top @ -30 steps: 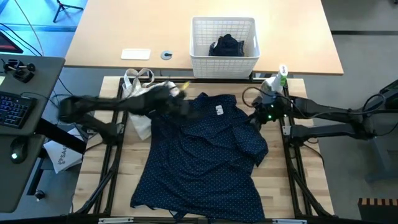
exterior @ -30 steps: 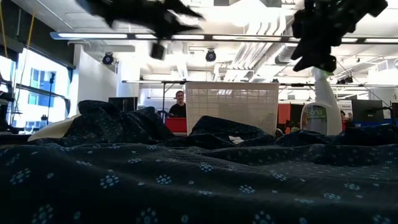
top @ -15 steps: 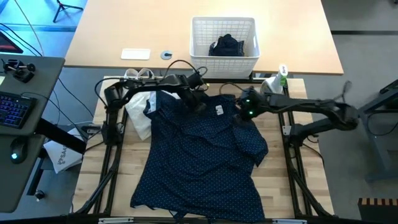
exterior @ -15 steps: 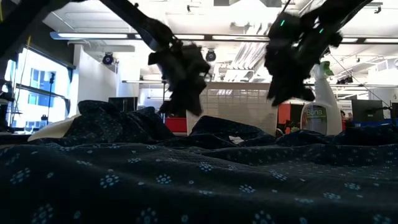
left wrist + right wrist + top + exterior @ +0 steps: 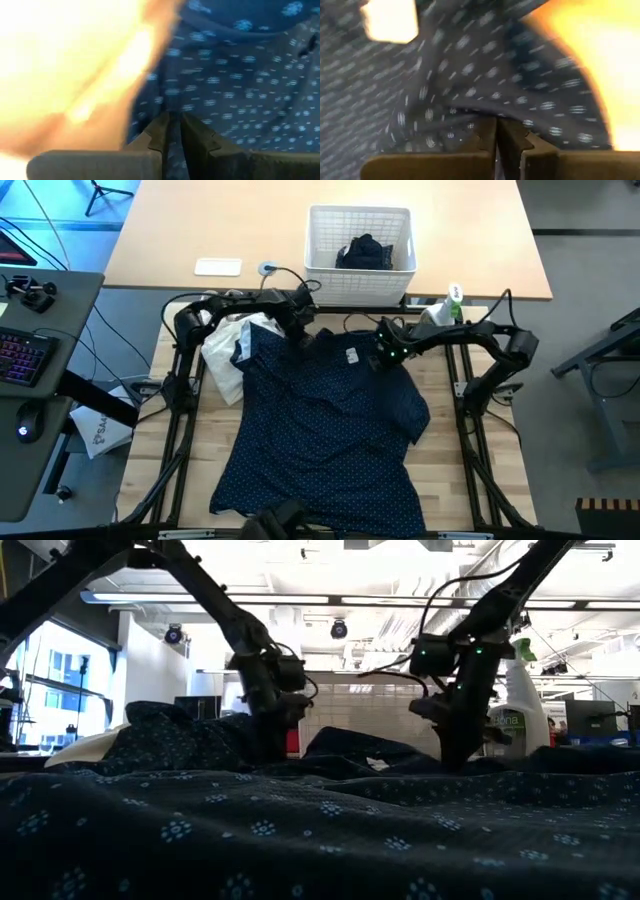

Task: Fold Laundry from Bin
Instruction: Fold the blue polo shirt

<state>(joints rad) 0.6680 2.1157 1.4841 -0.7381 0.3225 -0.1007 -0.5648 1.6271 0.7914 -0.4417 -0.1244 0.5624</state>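
Pinching the shirt (image 5: pixel 320 430) near its collar, left pincer (image 5: pixel 299 330) and right pincer (image 5: pixel 383 352) are clamped shut, body trailing toward the table's near edge.

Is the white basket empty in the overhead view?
No, the white basket on the desk beyond the work table holds a dark garment bunched inside it.

Bright overhead ceiling strip lights (image 5: pixel 300 598) flood the room evenly, leaving only soft shadows under the dark navy shirt with tiny white dots (image 5: pixel 320 430) on the pale wooden table (image 5: pixel 205 445). In the low view the nearest cloth is out of focus and the arms stand silhouetted against ceiling glare. Both wrist views are motion-blurred, each with a blown-out orange-white patch.
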